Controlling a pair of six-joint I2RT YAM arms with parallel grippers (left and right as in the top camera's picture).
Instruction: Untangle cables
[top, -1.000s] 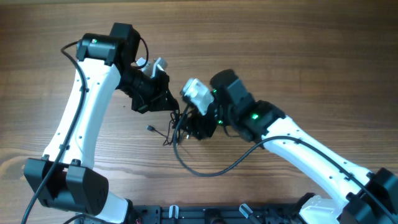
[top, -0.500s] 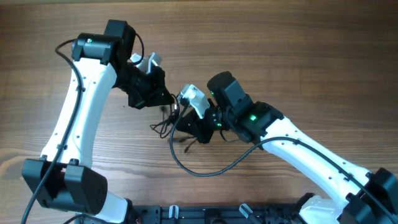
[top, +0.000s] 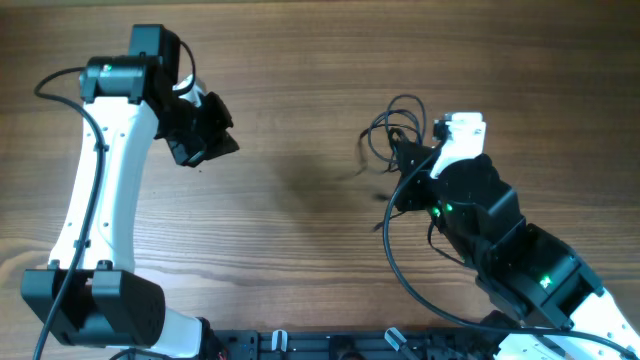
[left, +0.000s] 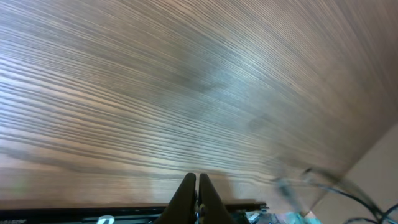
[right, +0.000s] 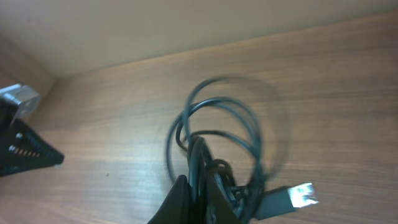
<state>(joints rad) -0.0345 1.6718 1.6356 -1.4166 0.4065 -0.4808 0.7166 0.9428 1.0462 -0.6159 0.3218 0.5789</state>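
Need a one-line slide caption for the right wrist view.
Right gripper shut on a looped bunch of thin black cables over the wooden table.

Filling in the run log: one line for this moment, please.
left gripper: shut, empty | right gripper: shut on cables | cables: one looped bunch | plug: visible

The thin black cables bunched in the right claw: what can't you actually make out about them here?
1. How many there are: the thin black cables are motion-blurred loops in the right wrist view and too small overhead.
2. Where the right gripper pinches them: its own fingers cover the spot.
3. Plug ends: one silvery plug shows; any others are buried in the bunch or cut off by the bottom edge.
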